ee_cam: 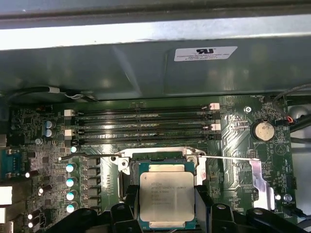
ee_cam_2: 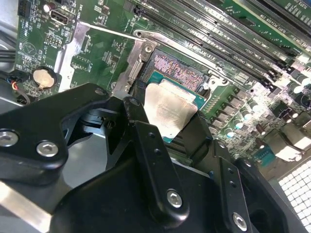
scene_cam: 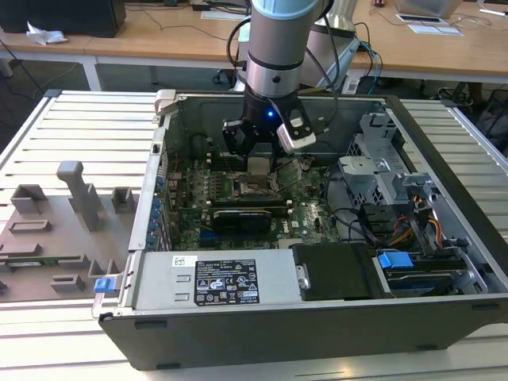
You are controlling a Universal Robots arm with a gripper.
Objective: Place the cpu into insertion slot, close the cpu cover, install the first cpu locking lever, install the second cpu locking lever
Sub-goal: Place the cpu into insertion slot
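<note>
The open computer case [scene_cam: 317, 333] surrounds the insertion slot [ee_cam_2: 179, 73], which is set in the green circuit board [ee_cam: 233, 145]. The gripper [scene_cam: 260, 155] hangs just over the slot. Its fingers [ee_cam: 204, 206] pinch the cpu [ee_cam: 166, 199] by two opposite edges (silver top towards the wrist cameras), not yet seated in the slot.

The claw [scene_cam: 258, 152] is built of matt black links, and silver screw heads [ee_cam_2: 175, 198] are seen on them in the second wrist view. Above the claw, a silver-grey round arm segment [scene_cam: 274, 48] is topped by a pale blue ring [scene_cam: 287, 6]. A small blue light [scene_cam: 271, 113] is lit on the black collar just above the claw, and black cables [scene_cam: 235, 40] are seen beside the segment.
</note>
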